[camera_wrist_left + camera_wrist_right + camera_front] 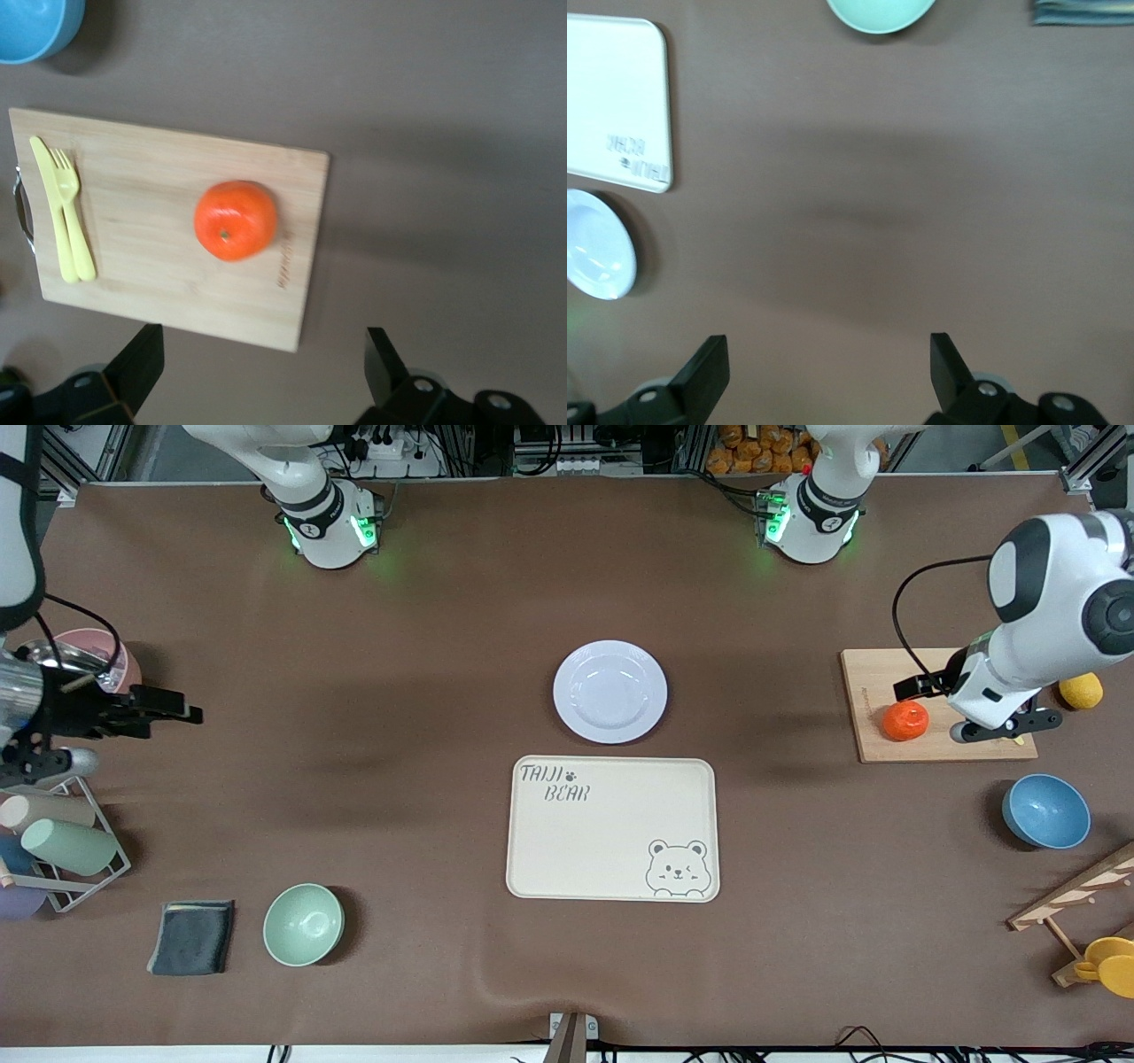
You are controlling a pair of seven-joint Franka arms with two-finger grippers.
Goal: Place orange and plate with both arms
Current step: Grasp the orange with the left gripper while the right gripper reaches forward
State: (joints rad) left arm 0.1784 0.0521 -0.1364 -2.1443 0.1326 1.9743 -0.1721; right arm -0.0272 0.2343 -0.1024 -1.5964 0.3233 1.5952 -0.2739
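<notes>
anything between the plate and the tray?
No. In the front view only a narrow strip of bare brown table mat separates the plate from the tray.

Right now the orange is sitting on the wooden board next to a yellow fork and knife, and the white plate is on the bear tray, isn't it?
Not quite. The plate is not on the tray; it lies on the bare table just past the tray's edge, farther from the front camera, as the front view shows. The orange does sit on the wooden board with the yellow fork and knife.
</notes>
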